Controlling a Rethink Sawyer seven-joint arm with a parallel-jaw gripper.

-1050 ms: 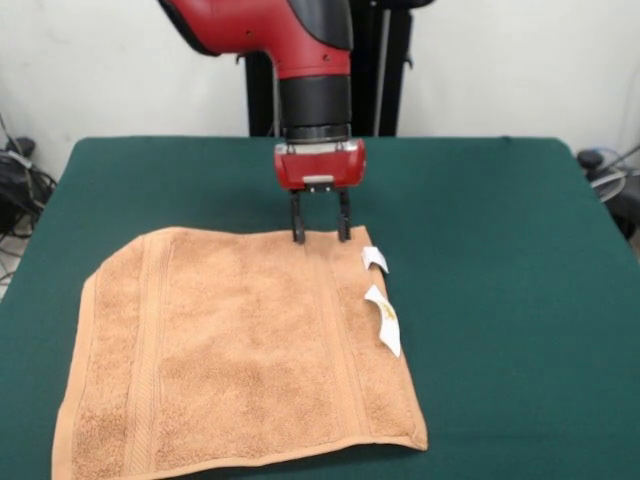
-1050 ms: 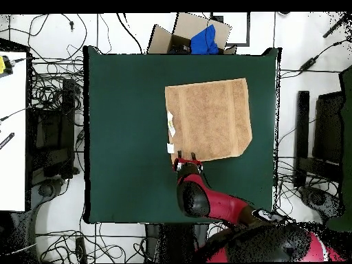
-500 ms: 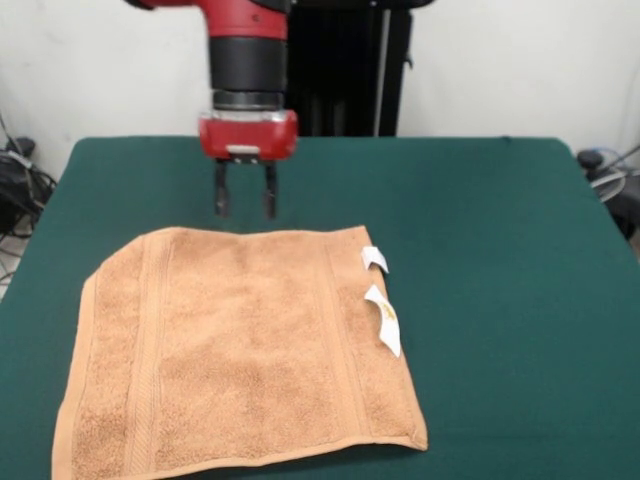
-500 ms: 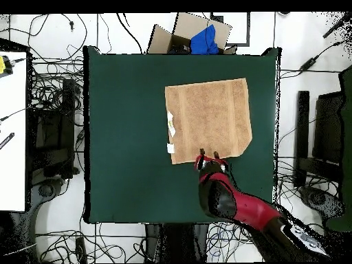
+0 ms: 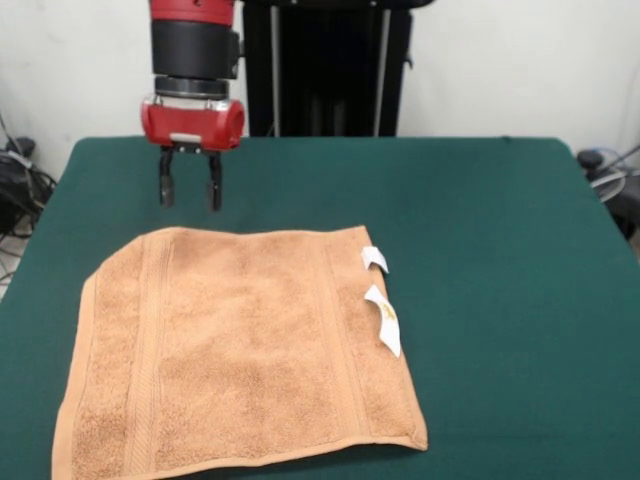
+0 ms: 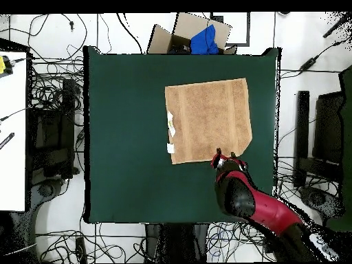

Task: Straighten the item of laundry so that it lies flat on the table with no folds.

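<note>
Orange-tan terry, the towel (image 5: 240, 350) lies spread flat on the green table (image 5: 500, 250), its two white tags (image 5: 381, 305) curling up along one edge. The gripper (image 5: 187, 190) hangs above the towel's far edge, near a corner, its two fingers (image 5: 166, 187) parted and holding nothing. Only the overhead view shows a cardboard box (image 6: 187, 34) with blue cloth (image 6: 204, 41) beyond the table's edge, and the gripper (image 6: 226, 155) near the towel (image 6: 207, 120) corner.

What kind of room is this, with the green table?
Probably a robotics lab. A red robot arm's tool hangs over a green table holding one tan towel, and loose cables sprawl across the floor around it.
</note>
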